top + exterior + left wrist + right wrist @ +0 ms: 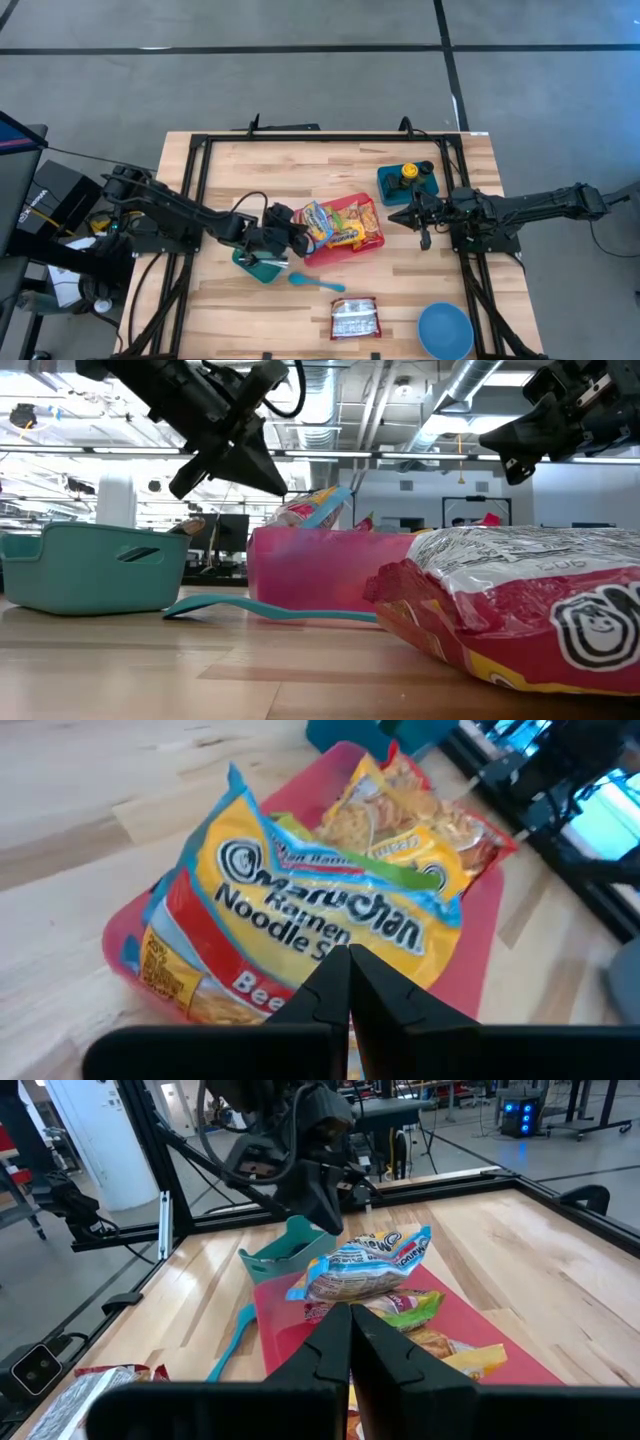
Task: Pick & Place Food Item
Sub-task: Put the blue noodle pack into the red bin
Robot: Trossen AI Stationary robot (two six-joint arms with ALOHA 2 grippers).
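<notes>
The yellow, blue and red ramen noodle packet [300, 930] lies on top of other packets in the shallow pink plastic tray [372, 243] near the middle of the wooden table [300, 170]. Its printing reads "Maruchan Ramen Noodle S…" with "Bee…" on the red band below; the rest runs out of sight. It leans over the tray's rim on the side toward the left arm. Under it sit a packet with a green stripe [400, 870] and a clear-fronted packet showing pale noodles [430, 815]; their lettering is too small to read.

The left gripper [296, 240] hangs just above and beside the ramen packet, fingers pressed together and holding nothing. In the low view its fingers [262, 468] are raised above the tray. Below this arm stands a small teal plastic bin [262, 266], and a light blue plastic spoon [318, 284] lies on the table just beside it.

The right gripper [398, 216] hovers near the tray's opposite side, pincer clenched and empty. Behind it is a dark teal container [406, 184] with a yellow object inside. Near the table's front edge lie a red and silver foil snack bag [354, 318], whose printing cannot be read, and a round blue bowl [445, 330].
</notes>
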